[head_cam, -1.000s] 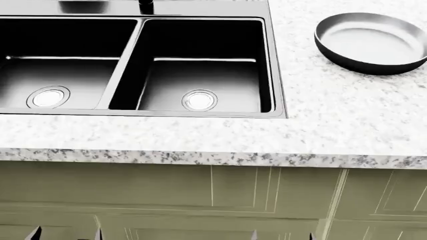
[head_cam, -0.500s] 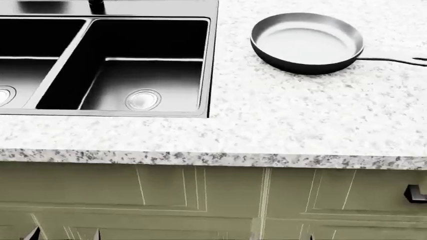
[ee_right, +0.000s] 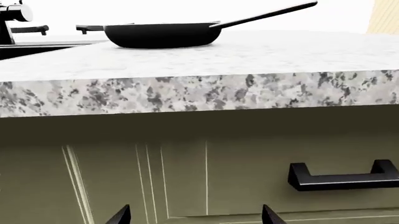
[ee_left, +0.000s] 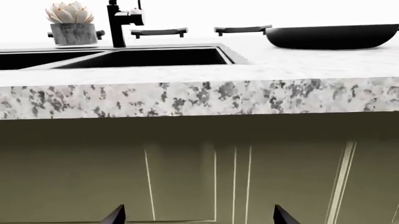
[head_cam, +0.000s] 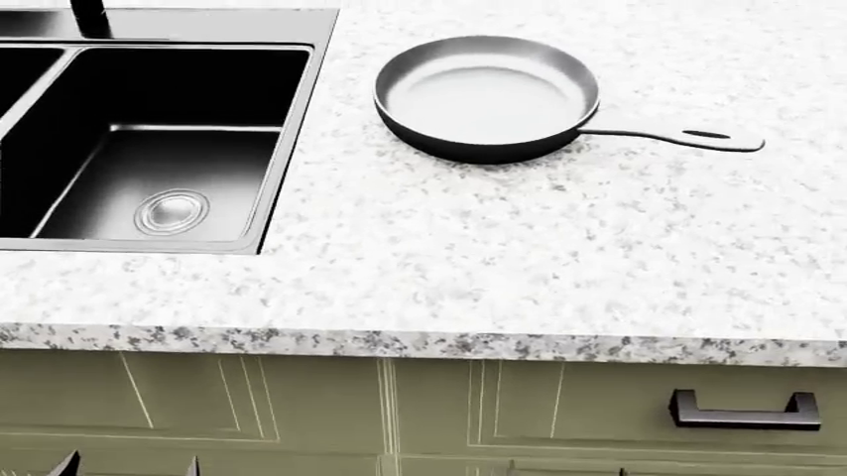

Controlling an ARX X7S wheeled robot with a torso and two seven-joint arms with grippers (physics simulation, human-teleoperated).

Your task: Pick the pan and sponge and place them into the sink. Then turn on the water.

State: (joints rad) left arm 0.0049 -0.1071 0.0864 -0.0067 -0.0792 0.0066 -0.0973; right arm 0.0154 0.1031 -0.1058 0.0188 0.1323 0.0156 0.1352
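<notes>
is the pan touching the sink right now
Apart. The head view shows bare countertop between the pan and the sink rim.

No readable text, label, brand, number or sign appears in any view. The pan is plain metal inside with a plain dark wall and handle. The sink and faucet are unmarked black. The speckled surface shows only its stone pattern. The cabinet fronts and drawer handle carry no lettering. The plant pot is plain grey.
</notes>
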